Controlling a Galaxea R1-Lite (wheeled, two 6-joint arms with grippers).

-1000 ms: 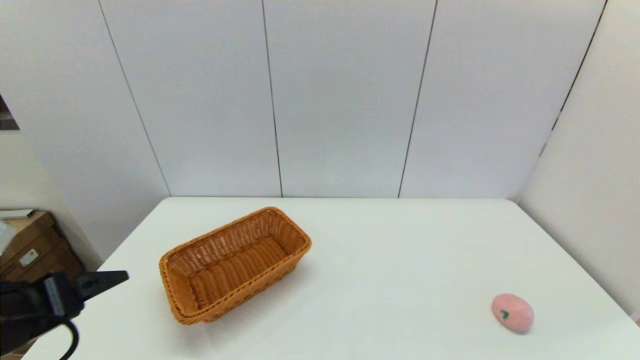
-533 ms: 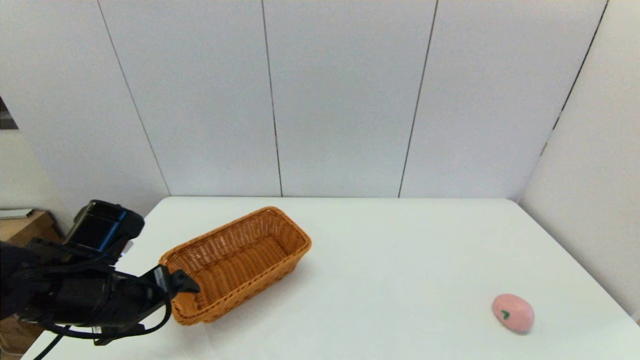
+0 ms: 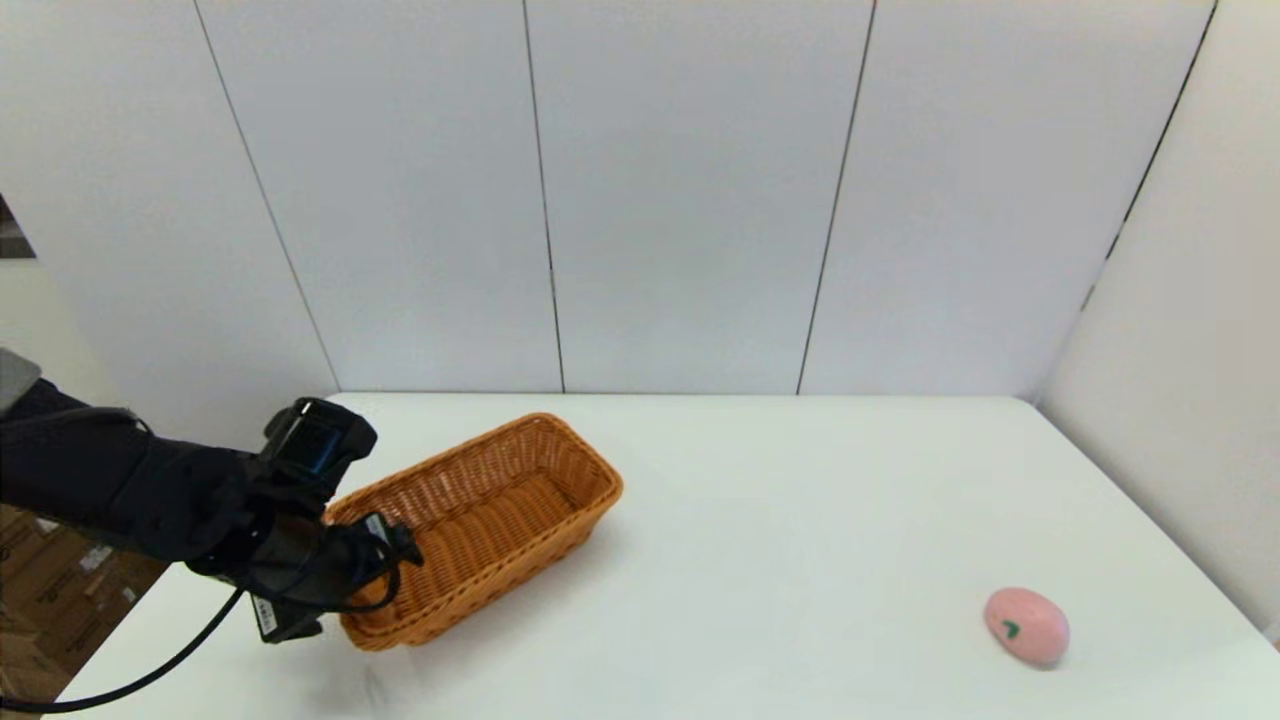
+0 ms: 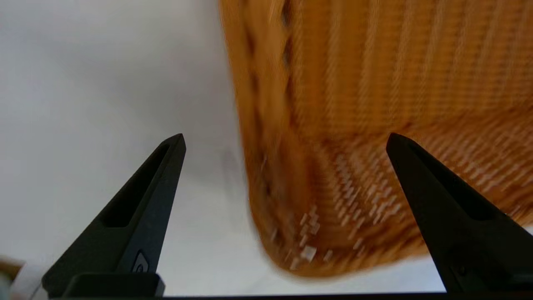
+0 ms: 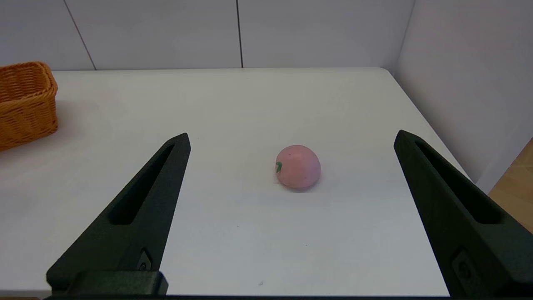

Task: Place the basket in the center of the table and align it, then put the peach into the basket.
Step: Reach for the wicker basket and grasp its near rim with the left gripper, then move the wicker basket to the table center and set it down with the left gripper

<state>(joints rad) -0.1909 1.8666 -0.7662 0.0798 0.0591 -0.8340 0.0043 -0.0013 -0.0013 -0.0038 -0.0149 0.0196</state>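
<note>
Head view: the left gripper (image 3: 385, 545) has swung in from the table's (image 3: 760, 560) left edge and now sits at the near-left end of the basket (image 3: 470, 525).
Left wrist view: fingers spread wide, apparently astride the basket's end wall (image 4: 270, 166); contact unclear through blur.
Basket: left of centre, skewed, not yet gripped.
Peach (image 3: 1026, 625): far right, well apart from the basket.
Right gripper (image 5: 291, 137): open wide, parked facing the peach.
Meaning: grasp looks imminent; centring comes next.

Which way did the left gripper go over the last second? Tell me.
Yes, it moved. The left gripper went right and away from the robot, from off the table's left edge to the basket's near-left end.
</note>
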